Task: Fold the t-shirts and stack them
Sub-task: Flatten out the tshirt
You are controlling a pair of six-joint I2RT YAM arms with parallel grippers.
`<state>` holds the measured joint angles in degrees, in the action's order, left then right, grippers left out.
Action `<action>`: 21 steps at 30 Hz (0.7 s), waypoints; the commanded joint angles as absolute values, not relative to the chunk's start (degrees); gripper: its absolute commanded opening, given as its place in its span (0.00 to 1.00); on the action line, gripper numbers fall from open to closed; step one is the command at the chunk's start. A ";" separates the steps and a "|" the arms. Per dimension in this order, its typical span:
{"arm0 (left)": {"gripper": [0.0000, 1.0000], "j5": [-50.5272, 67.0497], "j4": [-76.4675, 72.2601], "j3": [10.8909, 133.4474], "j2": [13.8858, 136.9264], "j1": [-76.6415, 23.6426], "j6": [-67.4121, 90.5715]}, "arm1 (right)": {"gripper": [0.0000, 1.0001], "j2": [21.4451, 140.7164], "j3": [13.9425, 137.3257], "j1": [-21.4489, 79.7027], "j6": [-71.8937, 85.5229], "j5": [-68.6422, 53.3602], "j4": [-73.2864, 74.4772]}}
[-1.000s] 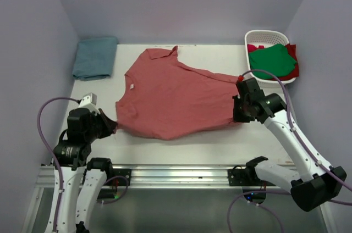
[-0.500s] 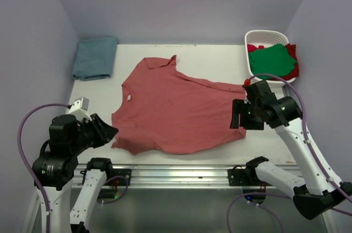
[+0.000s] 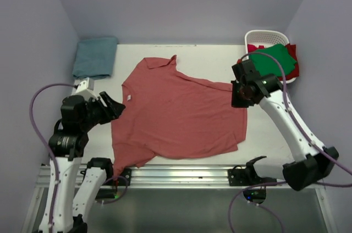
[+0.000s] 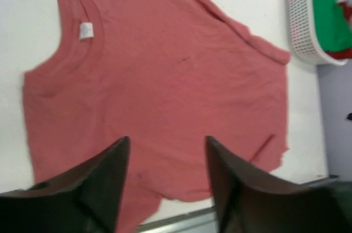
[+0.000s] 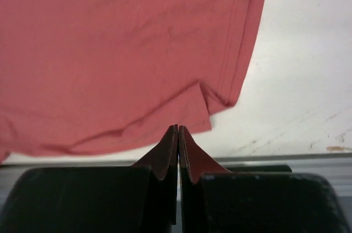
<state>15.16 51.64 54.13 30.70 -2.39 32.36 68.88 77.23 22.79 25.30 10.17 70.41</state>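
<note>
A faded brick-red t-shirt (image 3: 176, 115) lies spread flat across the middle of the table, collar toward the left side, and its near left corner reaches the front rail. My left gripper (image 3: 114, 109) hovers at the shirt's left edge. In the left wrist view it (image 4: 168, 140) is open above the red cloth (image 4: 165, 68), holding nothing. My right gripper (image 3: 238, 99) hangs over the shirt's right edge. In the right wrist view it (image 5: 178, 128) is shut and empty, with the shirt (image 5: 121, 51) lying beneath. A folded teal-blue shirt (image 3: 94, 57) rests at the far left.
A white slotted basket (image 3: 268, 36) stands at the far right corner, holding a green shirt (image 3: 272, 60) and a brighter red one (image 3: 292, 51) that drape over its rim. The basket (image 4: 305, 24) also shows in the left wrist view. Lilac walls close in on three sides.
Both grippers dragged the red shirt toward the front and let go. The left one opened and moved to the shirt's left edge. The right opened, shut again and lifted back.
</note>
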 commanded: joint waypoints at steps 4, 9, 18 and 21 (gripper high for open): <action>0.29 14.86 19.27 50.79 50.68 -2.29 30.94 | 0.00 85.91 81.73 19.96 25.31 19.16 56.61; 0.10 14.59 12.58 56.07 70.26 -2.37 29.01 | 0.00 96.93 84.28 16.79 28.65 17.49 51.25; 0.00 15.91 6.50 58.45 90.60 -2.81 29.62 | 0.00 113.19 92.54 15.21 28.13 13.81 49.92; 0.00 14.07 6.94 60.20 94.47 -2.81 30.32 | 0.00 116.97 95.18 14.33 28.30 11.87 50.01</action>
<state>15.00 11.55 56.45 92.68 -2.50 30.46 114.93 91.11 15.22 27.83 13.85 51.24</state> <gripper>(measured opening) 0.005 0.008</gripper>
